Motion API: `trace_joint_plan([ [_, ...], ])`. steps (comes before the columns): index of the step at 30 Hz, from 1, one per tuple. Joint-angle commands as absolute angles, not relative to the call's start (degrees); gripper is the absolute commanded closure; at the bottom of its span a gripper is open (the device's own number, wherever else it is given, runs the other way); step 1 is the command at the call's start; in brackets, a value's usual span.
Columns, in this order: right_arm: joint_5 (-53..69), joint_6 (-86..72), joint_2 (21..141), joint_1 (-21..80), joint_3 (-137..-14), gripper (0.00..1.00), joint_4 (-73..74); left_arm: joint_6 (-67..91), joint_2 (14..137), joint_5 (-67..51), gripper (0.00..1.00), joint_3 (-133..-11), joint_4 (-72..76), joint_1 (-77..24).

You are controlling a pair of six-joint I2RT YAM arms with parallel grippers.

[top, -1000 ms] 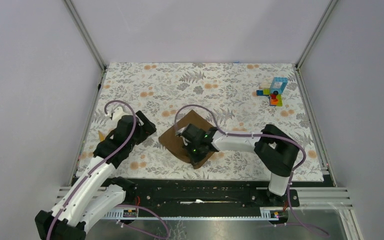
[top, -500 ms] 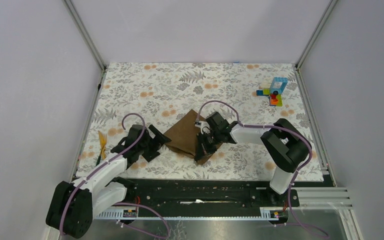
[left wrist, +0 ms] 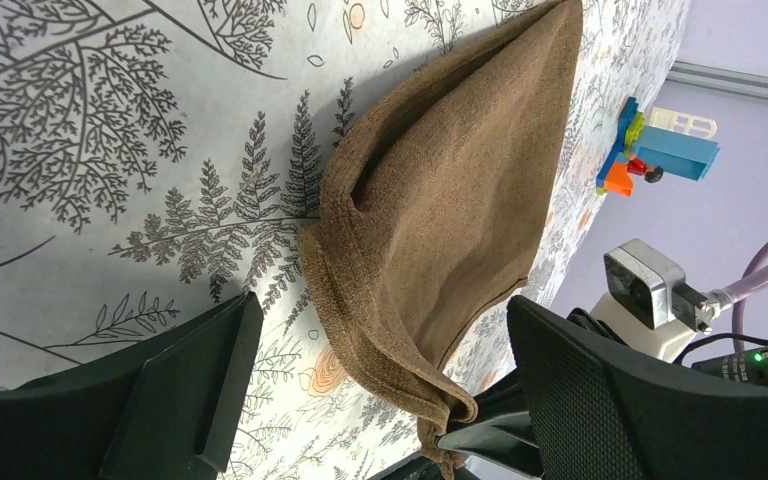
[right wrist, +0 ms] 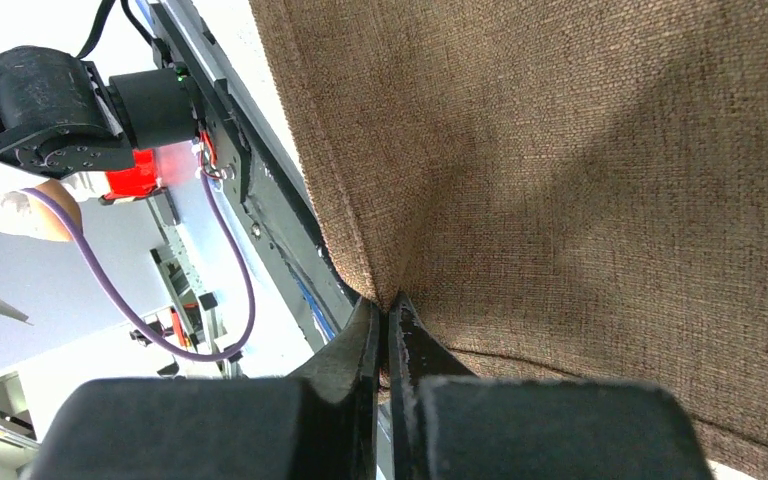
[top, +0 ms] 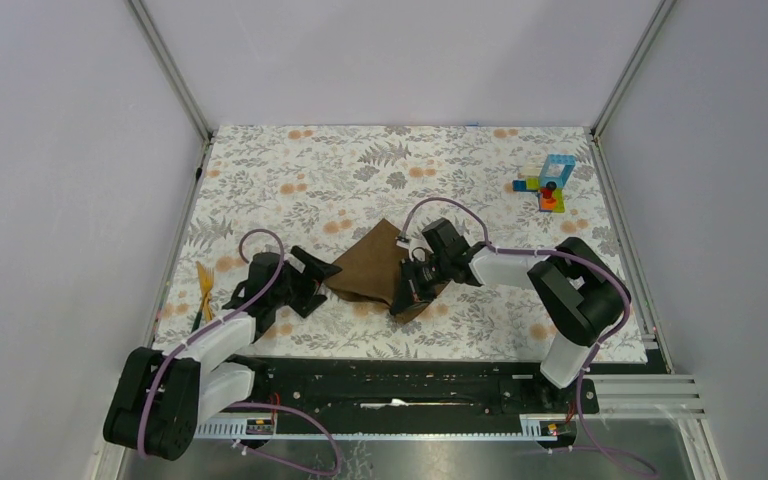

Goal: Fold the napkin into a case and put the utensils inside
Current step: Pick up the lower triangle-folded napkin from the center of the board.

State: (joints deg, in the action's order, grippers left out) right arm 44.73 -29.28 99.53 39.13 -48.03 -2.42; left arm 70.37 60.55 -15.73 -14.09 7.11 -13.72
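The brown napkin (top: 368,266) lies near the table's front middle, partly folded over itself, and its near corner is lifted. My right gripper (top: 404,295) is shut on that corner; in the right wrist view the jaws (right wrist: 388,306) pinch a fold of the napkin (right wrist: 580,150). My left gripper (top: 315,280) stands open just left of the napkin's left edge. In the left wrist view the napkin's folded edge (left wrist: 430,210) runs between the open left gripper (left wrist: 380,310). The yellow-orange utensils (top: 203,285) lie at the table's left edge, beside the left arm.
A stack of colourful toy blocks (top: 548,181) stands at the far right, also seen as the blocks (left wrist: 660,150) in the left wrist view. The floral table covering (top: 380,160) ends at a black rail (top: 390,375) in front. Frame posts mark both sides.
My left gripper has swung right, up to the napkin's left edge. My right gripper has risen a little with the napkin's corner, folding the cloth over.
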Motion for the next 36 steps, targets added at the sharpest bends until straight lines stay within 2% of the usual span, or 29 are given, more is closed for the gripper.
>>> trace_joint_plan([
  [1,47.3,-30.1,96.9,38.3,-47.9,1.00,-4.6,69.8,61.2,-15.6,0.01,-13.0,10.3,-13.0],
  [3,47.5,-30.2,96.9,38.1,-47.9,1.00,-4.6,68.9,62.3,-15.5,0.03,-13.3,10.4,-12.3],
  [7,48.0,-30.2,96.9,37.9,-48.1,1.00,-4.6,64.3,64.0,-13.0,0.13,-15.6,7.9,-12.0],
  [12,48.8,-30.4,97.0,37.7,-48.3,1.00,-4.6,56.6,64.0,-8.7,0.10,-18.9,3.7,-12.0],
  [22,50.1,-30.0,97.2,37.3,-48.9,1.00,-4.5,46.8,73.4,-16.3,0.13,-21.3,11.5,-12.0],
  [30,49.6,-28.9,97.0,37.3,-49.1,1.00,-3.0,44.2,70.7,-14.9,0.34,-22.6,5.2,-12.0],
  [36,49.2,-28.4,97.1,37.3,-49.3,1.00,-2.4,45.3,68.0,-15.4,0.44,-23.5,1.2,-12.0],
])
